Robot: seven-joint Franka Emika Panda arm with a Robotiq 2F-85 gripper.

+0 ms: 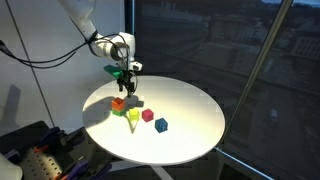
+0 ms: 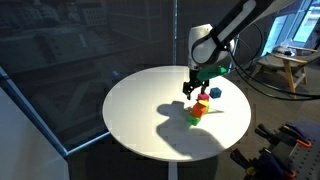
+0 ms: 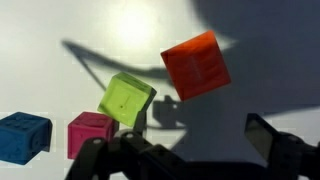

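Note:
Five small cubes lie close together on a round white table [image 1: 190, 105]: an orange cube [image 3: 196, 65] on top of a green cube, a yellow-green cube [image 3: 127, 99], a magenta cube [image 3: 90, 133] and a blue cube [image 3: 22, 136]. The orange and yellow-green cubes look tilted. My gripper [image 3: 180, 150] hangs open well above the table with nothing between its fingers. The orange cube [image 1: 118, 102] is the nearest to it, just below the gripper [image 1: 127, 86] in an exterior view. From the opposite side, the gripper [image 2: 188, 90] stands beside the blue cube [image 2: 214, 92].
The table [image 2: 140, 105] is next to dark glass walls. A black cable runs along the arm. Equipment sits on the floor near the table's edge [image 1: 30, 150], and a wooden armchair [image 2: 295, 70] is behind the table.

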